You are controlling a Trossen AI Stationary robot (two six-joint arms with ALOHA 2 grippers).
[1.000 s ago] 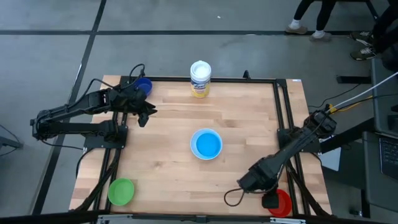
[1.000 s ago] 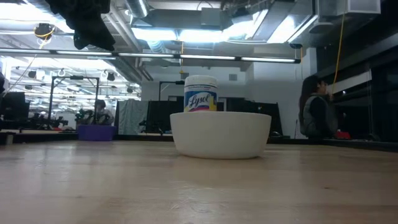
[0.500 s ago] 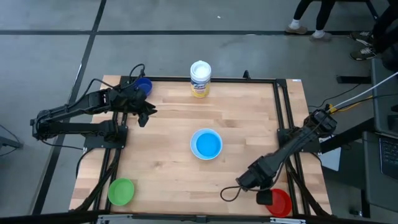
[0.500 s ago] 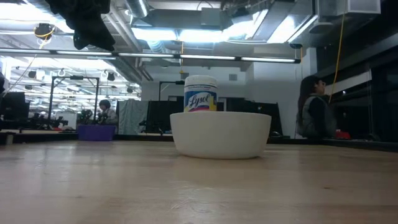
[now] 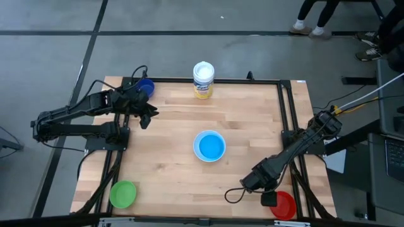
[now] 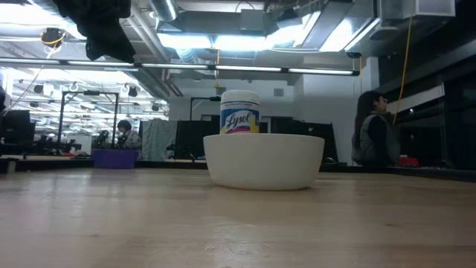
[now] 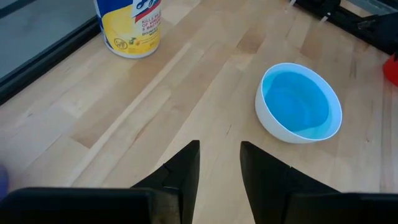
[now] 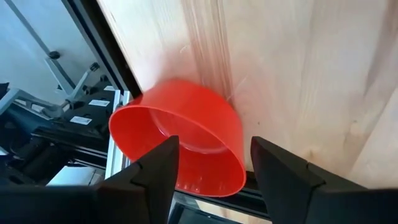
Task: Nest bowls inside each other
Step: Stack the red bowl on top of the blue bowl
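Observation:
A white bowl [image 5: 209, 145] with a light blue bowl [image 7: 296, 107] inside it stands at the table's middle. The green bowl [image 5: 122, 193] sits at the near left corner and the dark blue bowl [image 5: 146, 86] at the far left corner. At the near right corner, by the frame rail, is the red bowl [image 8: 180, 146]. My right gripper [image 8: 214, 168] is open just over it, slanting down, one finger over its rim and one beside it. I cannot tell whether it touches the bowl. My left gripper [image 7: 219, 171] hangs open and empty above the far left of the table.
A white canister with a yellow label [image 5: 203, 80] stands at the far edge, behind the white bowl [image 6: 264, 160] in the low view. Black frame rails [image 5: 287, 120] run along the table's sides. Bare wood lies between the bowls. People show in the room beyond.
My right gripper has turned and tipped a little over the red bowl, its head shifting slightly toward the table's left. The bowls have stayed where they were.

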